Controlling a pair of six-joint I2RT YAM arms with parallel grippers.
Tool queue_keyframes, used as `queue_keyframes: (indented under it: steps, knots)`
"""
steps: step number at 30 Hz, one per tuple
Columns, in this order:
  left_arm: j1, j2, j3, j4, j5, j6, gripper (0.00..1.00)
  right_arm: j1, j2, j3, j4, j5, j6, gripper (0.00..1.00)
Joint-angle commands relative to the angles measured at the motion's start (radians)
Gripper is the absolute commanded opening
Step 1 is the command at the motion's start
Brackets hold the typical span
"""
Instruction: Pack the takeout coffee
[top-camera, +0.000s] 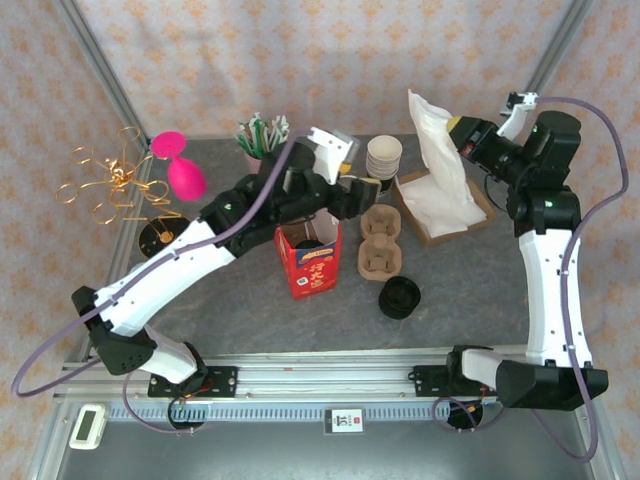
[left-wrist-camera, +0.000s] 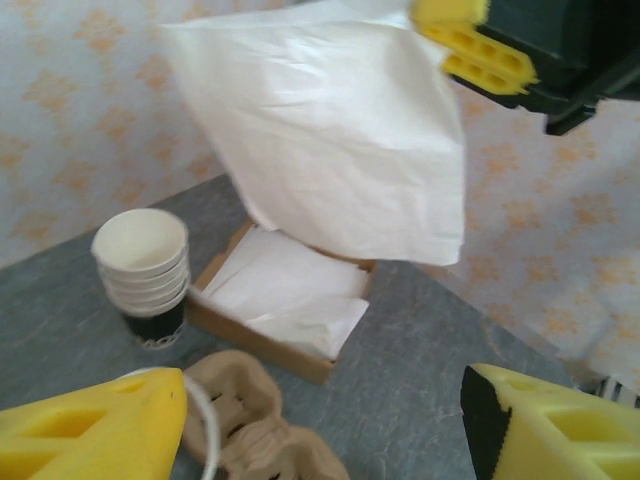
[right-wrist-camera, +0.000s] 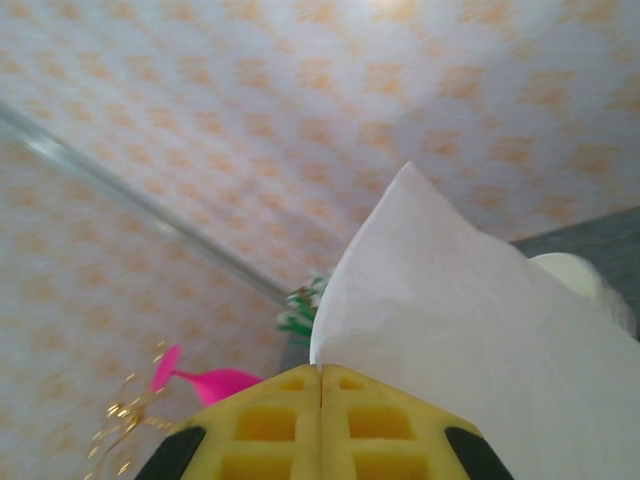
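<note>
My right gripper is shut on the top edge of a white paper bag, which hangs raised above a cardboard box of flat white bags. In the right wrist view the fingertips pinch the bag. My left gripper stands open over a brown pulp cup carrier, with nothing clamped between its yellow fingers. A thin white curved rim shows beside the left finger; I cannot tell what it is. A black cup stands on the table in front of the carrier.
A stack of paper cups stands behind the carrier, next to the box. A red carton stands under the left arm. A cup of green straws, a pink glass and a gold wire stand fill the back left.
</note>
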Motion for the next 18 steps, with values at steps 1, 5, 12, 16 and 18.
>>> queue_keyframes:
  steps: [1, 5, 12, 16, 18]
  knots:
    - [-0.001, 0.042, -0.002, 0.167, -0.001, 0.013, 0.8, 0.016, -0.007, 0.043, 0.072, -0.108, 0.097, 0.0]
    - [-0.001, 0.08, -0.033, 0.307, 0.036, 0.023, 0.91, 0.026, -0.006, 0.069, 0.106, -0.172, 0.13, 0.0]
    - [0.039, 0.052, -0.202, 0.612, 0.102, -0.019, 0.99, 0.028, -0.005, 0.102, 0.15, -0.293, 0.176, 0.0]
    - [0.065, 0.036, -0.27, 0.732, 0.102, -0.024, 0.99, 0.038, -0.004, 0.113, 0.16, -0.331, 0.182, 0.0]
    - [0.069, 0.03, -0.314, 0.819, 0.092, -0.027, 0.99, 0.045, -0.004, 0.115, 0.168, -0.344, 0.187, 0.0]
